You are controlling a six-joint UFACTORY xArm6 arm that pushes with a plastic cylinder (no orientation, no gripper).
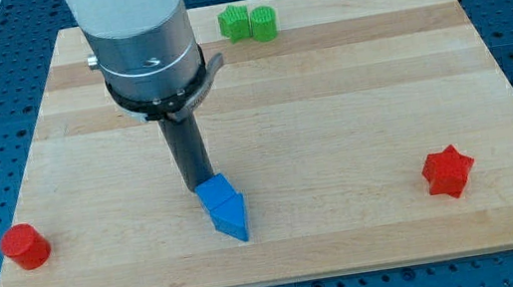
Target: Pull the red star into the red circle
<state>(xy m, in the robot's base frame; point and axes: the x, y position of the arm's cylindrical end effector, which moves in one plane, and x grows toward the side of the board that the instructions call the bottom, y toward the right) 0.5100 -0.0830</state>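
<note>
My tip (199,185) rests against the upper end of the blue cube, near the board's bottom middle; being a bare rod, it has no fingers to spread or pinch. The red star (448,172) lies well apart at the view's right, the red circle (25,246) at the wooden board's (329,83) bottom-left corner. Two green blocks (249,23) touch at the top edge.

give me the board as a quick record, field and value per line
board: wooden board on a blue table
my tip: at the top edge of the blue cube, near the view's bottom centre
red star: at the view's lower right
red circle: at the view's lower left
green blocks: pair side by side at the view's top
star and circle: far apart
</note>
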